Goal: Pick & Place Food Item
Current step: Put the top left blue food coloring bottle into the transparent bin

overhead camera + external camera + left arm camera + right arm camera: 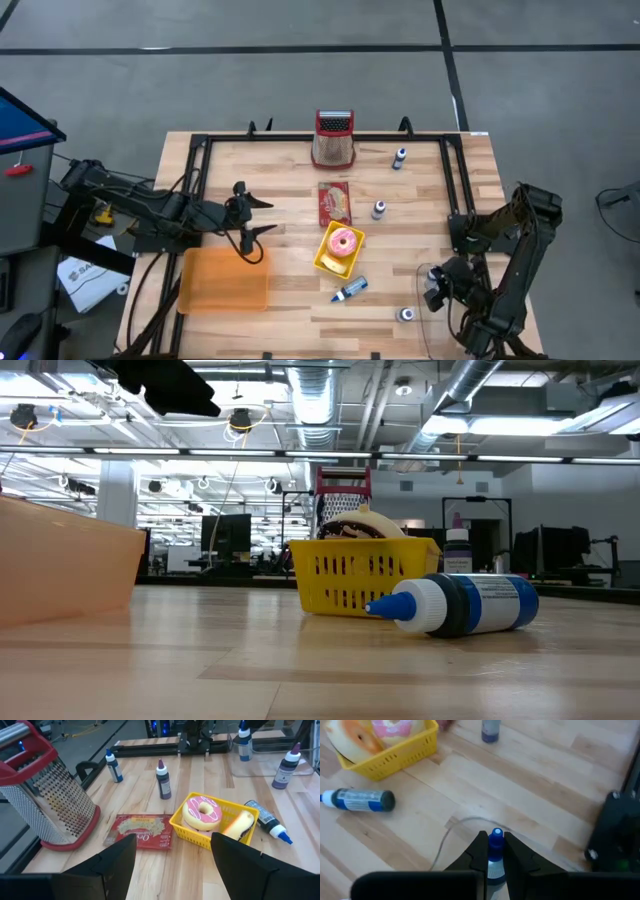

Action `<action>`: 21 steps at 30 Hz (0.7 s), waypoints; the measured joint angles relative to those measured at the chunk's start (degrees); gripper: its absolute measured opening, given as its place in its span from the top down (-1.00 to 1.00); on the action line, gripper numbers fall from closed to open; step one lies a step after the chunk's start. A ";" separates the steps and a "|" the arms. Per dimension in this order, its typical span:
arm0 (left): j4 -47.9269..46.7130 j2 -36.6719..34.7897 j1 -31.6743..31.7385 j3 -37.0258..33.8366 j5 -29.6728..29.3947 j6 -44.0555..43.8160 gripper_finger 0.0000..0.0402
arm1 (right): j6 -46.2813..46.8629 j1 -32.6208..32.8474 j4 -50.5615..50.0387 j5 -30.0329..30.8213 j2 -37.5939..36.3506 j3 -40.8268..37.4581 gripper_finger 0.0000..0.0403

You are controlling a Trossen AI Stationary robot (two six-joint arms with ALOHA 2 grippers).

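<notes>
The right gripper (494,854) is pinching a small blue-capped bottle (495,851) between its dark fingers, near the table's (290,170) right edge, beside a clear curved container rim (465,822). The left gripper (252,216) is hanging with its fingers spread apart, gripping nothing, high over the table, beyond the orange bin (224,279) at the table's left side. Ahead of it, the yellow basket (218,823) is sitting mid-table, holding the pink frosted donut (202,813) and a pale food piece (239,824). A blue bottle (350,289) is lying on its side just beside the basket. A red packet (139,832) is lying flat between the basket and the upright red-handled grater (46,799).
</notes>
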 joint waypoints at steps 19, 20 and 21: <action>0.04 0.22 0.00 0.00 0.00 -2.20 -0.25 | 0.44 0.01 1.41 2.74 9.00 -0.32 0.87; 0.04 0.22 0.00 0.00 0.00 -2.20 -0.25 | 0.44 0.01 1.39 2.78 9.00 -0.32 0.86; 0.02 0.22 0.00 0.00 0.02 -2.20 -0.25 | 0.44 0.01 1.39 2.79 9.00 -0.32 0.85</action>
